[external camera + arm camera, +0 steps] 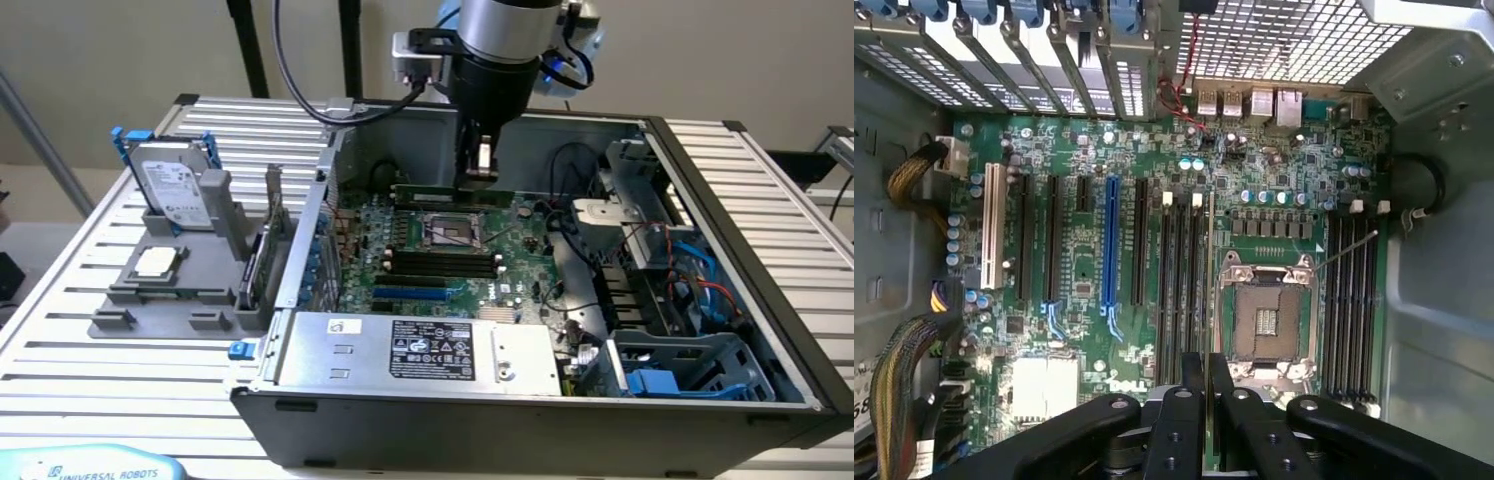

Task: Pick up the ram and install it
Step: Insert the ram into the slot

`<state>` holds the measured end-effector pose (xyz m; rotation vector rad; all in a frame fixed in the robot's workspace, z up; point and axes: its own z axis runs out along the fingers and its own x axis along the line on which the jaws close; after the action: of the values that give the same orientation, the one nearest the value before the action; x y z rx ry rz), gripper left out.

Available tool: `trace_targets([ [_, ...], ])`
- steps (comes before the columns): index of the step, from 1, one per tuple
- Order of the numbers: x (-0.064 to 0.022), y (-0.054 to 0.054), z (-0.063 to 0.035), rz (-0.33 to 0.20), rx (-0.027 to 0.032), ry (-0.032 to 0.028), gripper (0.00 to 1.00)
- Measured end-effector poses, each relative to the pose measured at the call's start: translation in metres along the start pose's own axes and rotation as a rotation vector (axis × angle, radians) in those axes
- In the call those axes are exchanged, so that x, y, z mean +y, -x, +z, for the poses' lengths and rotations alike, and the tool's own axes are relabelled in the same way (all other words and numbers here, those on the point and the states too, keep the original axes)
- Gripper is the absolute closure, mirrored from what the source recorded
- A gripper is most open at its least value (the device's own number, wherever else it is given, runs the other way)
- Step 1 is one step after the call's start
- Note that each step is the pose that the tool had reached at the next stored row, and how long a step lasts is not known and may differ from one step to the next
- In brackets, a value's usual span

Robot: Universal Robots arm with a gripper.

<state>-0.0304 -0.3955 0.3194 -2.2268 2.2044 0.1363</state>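
Observation:
My gripper (482,172) is shut on the ram (454,194), a long thin green stick held level inside the open computer case, above the motherboard (514,275). In the wrist view the ram (1211,270) shows edge-on as a thin line between my black fingers (1181,420). It runs along the gap between a bank of black memory slots (1182,290) and the empty processor socket (1268,320). A second bank of slots (1351,300) lies on the socket's other side. I cannot tell whether the stick touches the board.
On the exterior view's left, a grey fixture (114,322) holds a hard drive (178,188), a square silver processor (154,262) and an upright card with a metal bracket (271,245). The case holds a power supply (427,350), cables (641,250) and a blue drive cage (667,380).

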Motion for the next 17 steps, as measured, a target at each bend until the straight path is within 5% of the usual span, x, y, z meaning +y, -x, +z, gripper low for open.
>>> trace_targets([
  [17, 0.0031, -0.005, 0.0309, 0.003, -0.0001, -0.0007, 0.86],
])
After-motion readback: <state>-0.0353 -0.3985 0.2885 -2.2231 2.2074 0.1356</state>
